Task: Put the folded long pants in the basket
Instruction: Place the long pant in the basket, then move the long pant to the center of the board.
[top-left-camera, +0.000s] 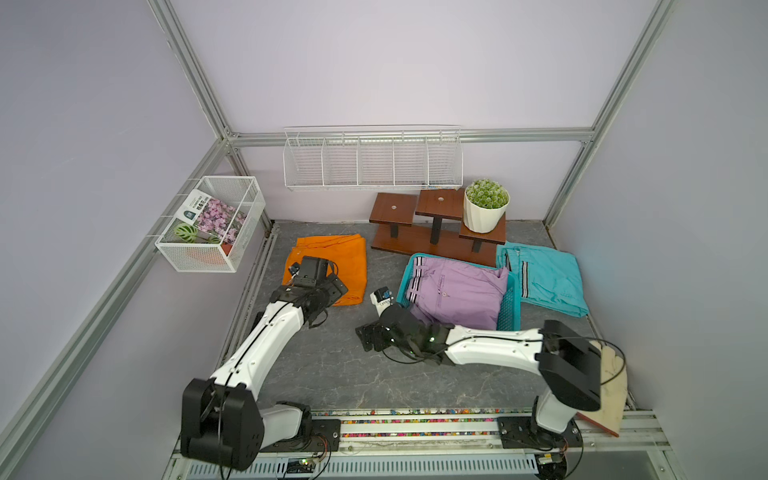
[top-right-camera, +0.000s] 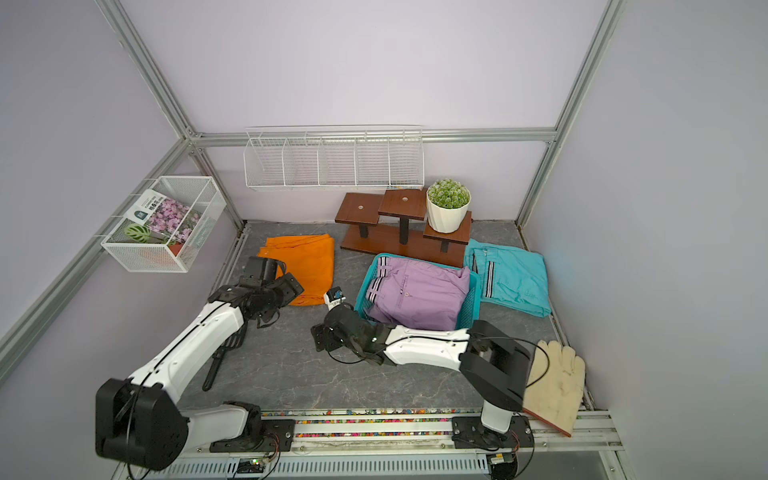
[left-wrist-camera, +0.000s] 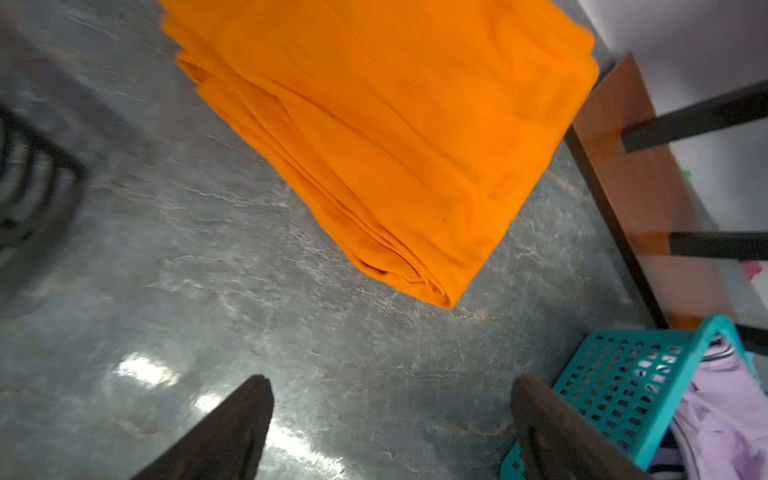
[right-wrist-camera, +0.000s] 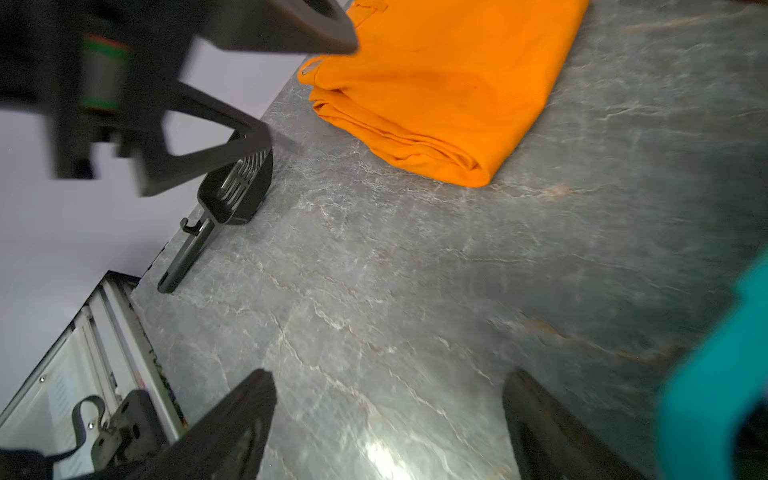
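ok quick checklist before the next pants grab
1. left gripper open and empty: ok
2. right gripper open and empty: ok
3. orange pants folded flat on the table: ok
4. lilac pants in the basket: ok
5. turquoise pants in the basket: not ok, they lie beside it
6. room in the basket for another bundle: cannot tell
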